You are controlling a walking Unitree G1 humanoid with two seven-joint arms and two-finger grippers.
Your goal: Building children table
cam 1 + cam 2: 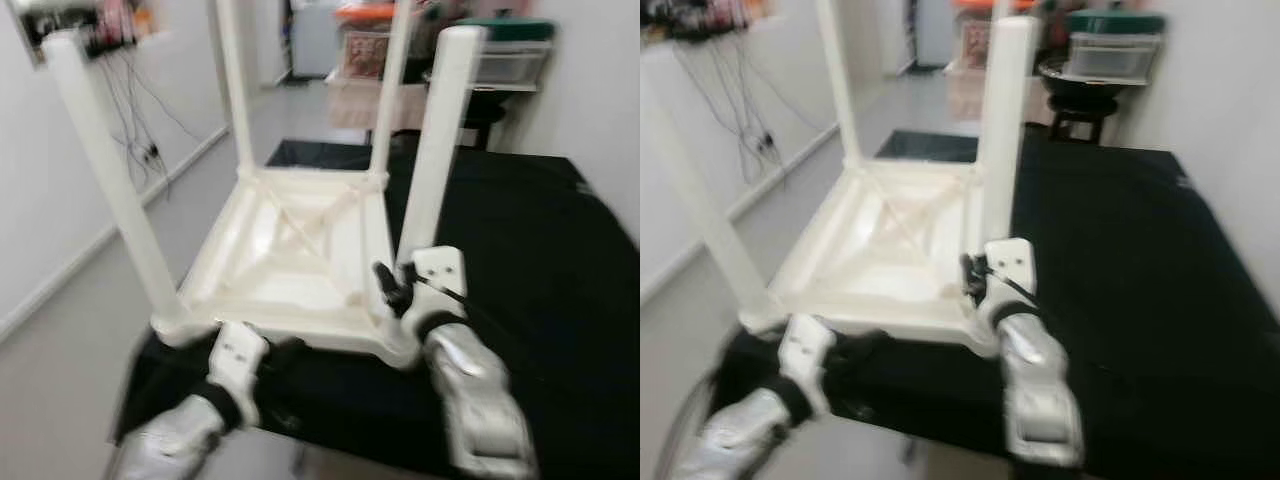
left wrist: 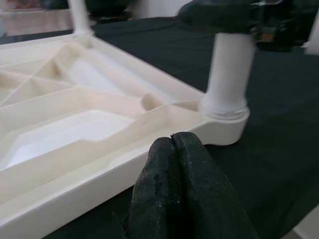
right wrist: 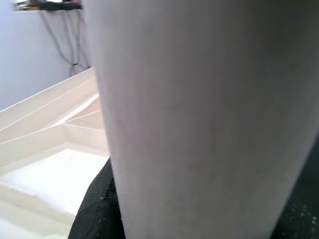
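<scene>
While table (image 1: 290,250) lies inverted at desk's (image 1: 540,260) near edge, right gripper (image 1: 395,285) clamps near-corner leg (image 1: 440,140), seating it; left gripper (image 2: 174,149), fingers together, rests beside frame; next: press leg home.

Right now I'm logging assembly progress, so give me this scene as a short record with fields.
table: white children's table upside down on the black surface
legs: four, all pointing up
right gripper: at the base of the near right leg
left gripper: fingers together, close to the table's near edge
background: cables on the left wall, storage boxes behind
</scene>
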